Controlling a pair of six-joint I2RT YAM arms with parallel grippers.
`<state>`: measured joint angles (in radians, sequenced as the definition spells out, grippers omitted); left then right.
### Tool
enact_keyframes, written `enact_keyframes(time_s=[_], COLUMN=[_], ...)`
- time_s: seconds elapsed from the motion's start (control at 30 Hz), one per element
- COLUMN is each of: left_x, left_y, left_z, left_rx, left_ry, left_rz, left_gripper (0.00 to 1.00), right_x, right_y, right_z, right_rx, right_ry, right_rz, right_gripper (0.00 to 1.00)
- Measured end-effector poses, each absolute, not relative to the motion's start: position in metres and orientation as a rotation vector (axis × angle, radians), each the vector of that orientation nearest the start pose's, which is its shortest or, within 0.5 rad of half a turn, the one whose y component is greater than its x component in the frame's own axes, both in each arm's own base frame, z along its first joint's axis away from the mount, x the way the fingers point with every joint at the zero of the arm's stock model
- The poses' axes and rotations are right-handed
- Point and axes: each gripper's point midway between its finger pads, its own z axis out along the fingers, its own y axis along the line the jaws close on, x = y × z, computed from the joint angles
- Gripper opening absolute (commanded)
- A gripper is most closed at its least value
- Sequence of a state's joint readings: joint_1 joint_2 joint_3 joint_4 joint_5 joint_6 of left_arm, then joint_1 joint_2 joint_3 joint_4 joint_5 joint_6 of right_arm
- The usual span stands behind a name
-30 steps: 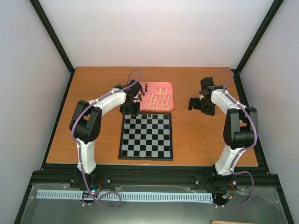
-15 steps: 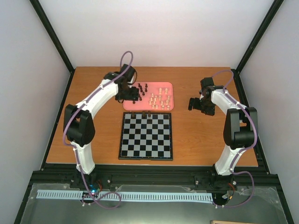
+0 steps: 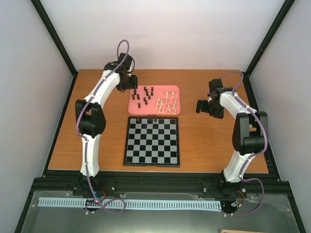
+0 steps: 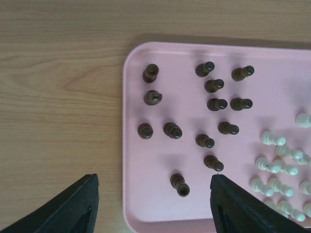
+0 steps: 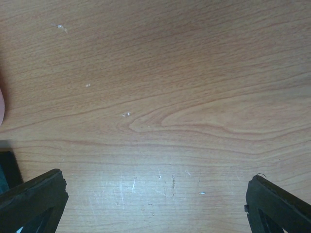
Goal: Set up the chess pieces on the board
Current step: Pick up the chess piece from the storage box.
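Note:
The board [image 3: 152, 145] lies at the table's middle, with a few dark chess pieces [image 3: 151, 118] standing on its far row. Most chess pieces stand on a pink tray [image 3: 133, 109] behind it: dark ones [image 4: 212, 86] on the left part, cream ones [image 4: 273, 167] on the right. My left gripper [image 3: 131, 85] hovers open over the tray's left end. In the left wrist view its fingers [image 4: 73, 208] straddle the tray's edge, and one dark piece [image 4: 180, 184] stands below, between them, untouched. My right gripper [image 3: 200, 108] is open and empty over bare wood to the right of the tray.
The right wrist view shows only scratched wooden tabletop [image 5: 160, 111] between the right gripper [image 5: 155, 206] fingertips. A black frame and grey walls bound the table at the back and on both sides.
My left arm has swung back and to the left, from the board's far edge to the tray's left end, and its jaws have widened. The right arm stays still.

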<state>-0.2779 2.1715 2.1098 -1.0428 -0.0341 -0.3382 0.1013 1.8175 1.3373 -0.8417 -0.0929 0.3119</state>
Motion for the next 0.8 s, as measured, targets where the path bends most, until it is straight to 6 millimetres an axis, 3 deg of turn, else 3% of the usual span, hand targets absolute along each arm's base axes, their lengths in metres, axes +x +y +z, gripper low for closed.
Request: enact_keyframes(time_s=[0.17, 0.47, 0.8], left_x=[0.52, 0.542, 0.541], left_y=[-0.149, -0.15, -0.141], left_z=[0.128, 0.093, 0.083], left_rx=[-0.102, -0.14, -0.155], left_ry=[2.732, 2.755, 2.769], left_rz=[-0.188, -0.14, -0.067], left_gripper=[0.47, 0.37, 0.36], right_x=[0.387, 0.387, 0.387], right_y=[0.055, 0.056, 0.057], right_z=[0.073, 0.072, 0.065], right_rx=[0.289, 0.288, 0.29], right_ry=[2.893, 2.896, 2.917], right_rz=[0.202, 0.206, 0.21], right_gripper=[1.0, 1.0, 1.0])
